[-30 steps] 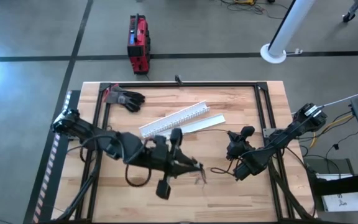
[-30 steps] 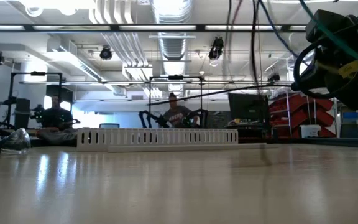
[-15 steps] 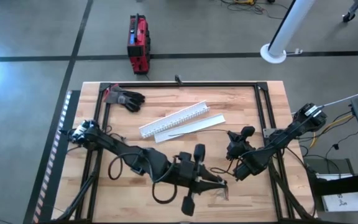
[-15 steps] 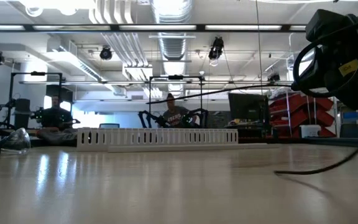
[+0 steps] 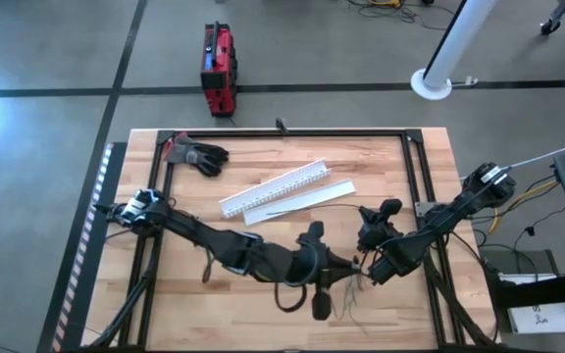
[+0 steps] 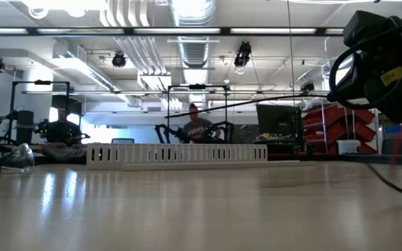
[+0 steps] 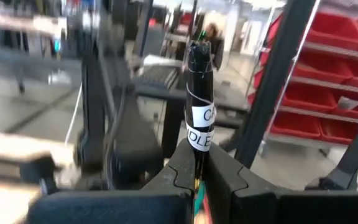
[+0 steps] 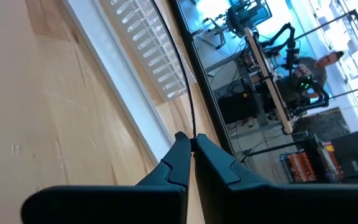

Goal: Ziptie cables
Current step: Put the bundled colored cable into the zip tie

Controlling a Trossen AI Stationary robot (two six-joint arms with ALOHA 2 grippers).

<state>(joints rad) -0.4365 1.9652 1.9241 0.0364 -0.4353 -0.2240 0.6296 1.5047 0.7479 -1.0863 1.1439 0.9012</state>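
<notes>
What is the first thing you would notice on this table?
The left arm stretches far across the wooden table until its gripper nearly meets the right gripper, with thin cables dangling below them toward the near edge. In the left wrist view its jaws are shut on a dark taped bundle. Behind lies a long white slotted channel, and a black glove sits in the far left corner.

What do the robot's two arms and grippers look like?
Both arms are dark, jointed and slim, with black cables looping alongside. The left gripper and right gripper each end in two dark, wedge-shaped fingers. Beyond the right arm's base, off the table, lies yellow wiring.
</notes>
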